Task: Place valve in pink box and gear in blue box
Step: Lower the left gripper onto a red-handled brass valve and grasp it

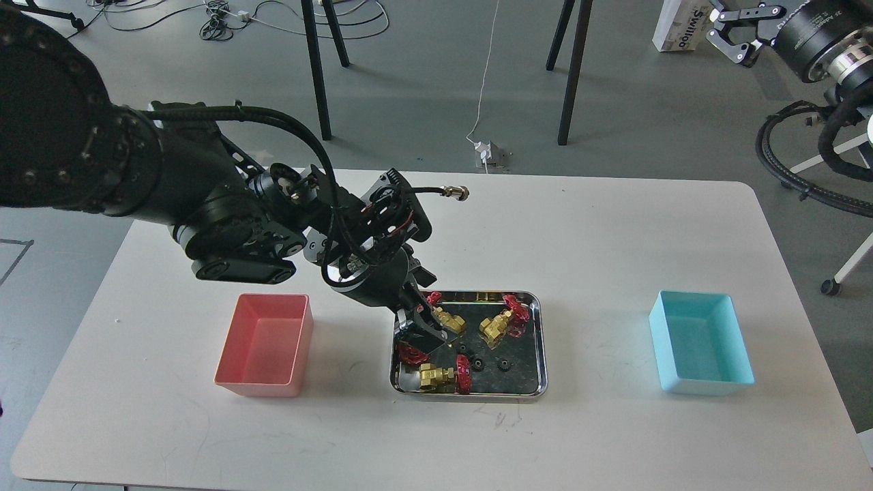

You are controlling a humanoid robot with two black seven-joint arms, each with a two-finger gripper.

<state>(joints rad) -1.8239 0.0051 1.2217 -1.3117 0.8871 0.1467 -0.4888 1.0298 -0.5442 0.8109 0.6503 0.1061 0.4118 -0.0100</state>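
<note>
A shiny steel tray (pixel 539 341) at the table's middle holds brass valves with red handwheels (pixel 498 326) (pixel 440 376) and three tiny black gears (pixel 479 363). My left gripper (pixel 421 329) is well above the tray's left part, its fingers apart over the left rear valve. That valve's body is hidden; only its red wheel (pixel 412 354) shows. Another valve (pixel 451 320) lies below the fingers. The pink box (pixel 262 344) stands left of the tray and the blue box (pixel 702 344) far to its right. My right gripper (pixel 733 31) is open, high at the top right, off the table.
My left arm (pixel 232 225) stretches over the table's left rear, above and behind the pink box. Black stand legs (pixel 573 68) and cables are on the floor behind the table. A white carton (pixel 675 27) stands on the floor at the top right.
</note>
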